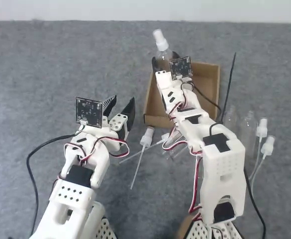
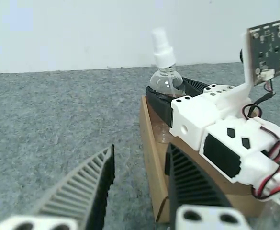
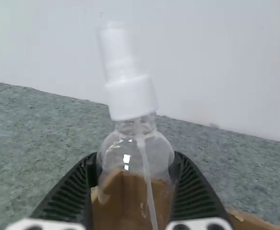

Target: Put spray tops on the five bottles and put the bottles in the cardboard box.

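1. The right gripper (image 1: 161, 63) is clamping its two black jaws against opposite sides of a clear bottle (image 3: 135, 153), gripping it at the rounded shoulder.
2. The bottle is standing upright between the jaws, with its neck rising well above the fingertips.
3. The gripper is holding the bottle at the far corner of the cardboard box (image 1: 207, 79), on the side nearer the left arm. I cannot tell whether the base is touching the box floor.
4. The bottle is showing see-through walls and a round shoulder. A white spray top (image 3: 125, 91) is sitting on its neck, and a thin tube is running down inside.
5. The left gripper (image 1: 120, 112) is hanging partly open, holding nothing. It is hovering over the grey table (image 1: 46, 64), left of the box and well apart from the bottle.
6. Loose spray tops (image 1: 146, 137) with long tubes are lying on the table between the arms, near the box's front wall.
7. Two empty bottles (image 1: 247, 127) are standing right of the box, with two more white tops (image 1: 268, 144) lying just beside them.
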You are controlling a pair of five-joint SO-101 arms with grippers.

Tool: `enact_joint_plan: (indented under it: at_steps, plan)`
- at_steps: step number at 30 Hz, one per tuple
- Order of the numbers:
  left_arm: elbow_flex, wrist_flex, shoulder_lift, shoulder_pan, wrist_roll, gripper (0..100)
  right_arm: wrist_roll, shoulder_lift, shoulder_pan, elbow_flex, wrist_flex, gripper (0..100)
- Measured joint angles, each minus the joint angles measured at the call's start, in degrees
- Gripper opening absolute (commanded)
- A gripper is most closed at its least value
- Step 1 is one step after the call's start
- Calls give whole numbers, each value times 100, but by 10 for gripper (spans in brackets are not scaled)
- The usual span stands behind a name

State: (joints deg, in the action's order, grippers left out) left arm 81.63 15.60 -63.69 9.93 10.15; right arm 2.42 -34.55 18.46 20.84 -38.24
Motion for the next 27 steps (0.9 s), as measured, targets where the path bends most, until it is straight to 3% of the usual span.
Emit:
enact_joint_plan:
  at_steps: [27]
  plan:
    - [0,0,0,0,-264,155,308,273,62,334,35,7]
